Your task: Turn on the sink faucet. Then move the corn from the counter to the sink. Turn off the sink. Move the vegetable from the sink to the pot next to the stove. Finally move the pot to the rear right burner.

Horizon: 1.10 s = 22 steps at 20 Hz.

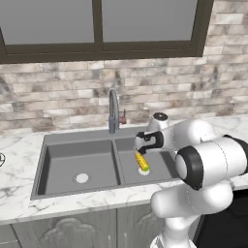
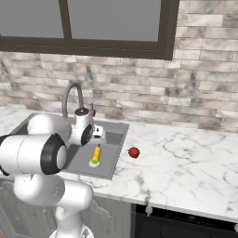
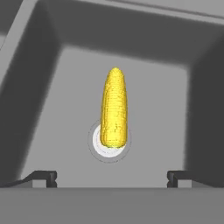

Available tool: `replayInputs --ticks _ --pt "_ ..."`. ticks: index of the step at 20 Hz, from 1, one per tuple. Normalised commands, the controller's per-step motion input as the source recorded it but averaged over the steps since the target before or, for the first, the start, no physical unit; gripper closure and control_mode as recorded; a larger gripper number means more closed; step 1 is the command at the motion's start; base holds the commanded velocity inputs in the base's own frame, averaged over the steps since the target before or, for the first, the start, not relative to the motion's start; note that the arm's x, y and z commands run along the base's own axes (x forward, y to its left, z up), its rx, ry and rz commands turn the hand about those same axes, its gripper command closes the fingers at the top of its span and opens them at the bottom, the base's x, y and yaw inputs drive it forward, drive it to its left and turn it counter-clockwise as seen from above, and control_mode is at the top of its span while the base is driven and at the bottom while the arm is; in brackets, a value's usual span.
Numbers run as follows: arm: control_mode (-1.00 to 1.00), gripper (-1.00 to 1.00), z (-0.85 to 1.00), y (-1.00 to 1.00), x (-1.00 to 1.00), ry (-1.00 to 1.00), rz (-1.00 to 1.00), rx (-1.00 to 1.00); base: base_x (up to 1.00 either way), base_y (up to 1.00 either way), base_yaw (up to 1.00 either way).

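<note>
Hand view shows our jaws (image 3: 112, 177) spread wide apart with nothing between them, the two dark tips standing well to either side above the corn (image 3: 114, 109). We see the cob lying on the floor of the sink (image 3: 52, 87), one end resting over the round pale drain (image 3: 98, 151) and its tapered end pointing away from us.

From the left base view, we find the corn (image 1: 141, 161) in the right basin of the dark double sink (image 1: 48, 160), with our jaws (image 1: 140, 143) just above it and not touching it. Our sink faucet (image 1: 113, 110) rises at the far edge, between the two basins. The left basin has its own pale drain (image 1: 82, 178).

From the right base view, we see a small red object (image 2: 134, 152) on the white marble surface (image 2: 186, 162), just right of the sink and apart from the corn.
</note>
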Motion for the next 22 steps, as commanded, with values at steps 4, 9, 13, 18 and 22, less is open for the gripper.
replayInputs --ticks 4,9,13,18,22 --pt "-1.0 -1.0 -0.24 -0.01 0.22 0.08 -0.08 -0.04 0.0 0.0 0.0" --pt "-1.0 -1.0 -0.22 0.0 0.29 0.11 -0.05 -0.02 0.0 0.0 0.0" --pt "-1.0 -1.0 -0.31 0.0 0.15 0.12 -0.03 0.0 0.0 0.0 0.0" --pt "-1.0 -1.0 -0.35 0.0 0.02 0.08 -0.02 0.0 0.0 0.0 0.0" --pt "-1.0 -1.0 -0.27 0.0 0.02 0.06 -0.02 0.0 0.0 0.0 0.0"
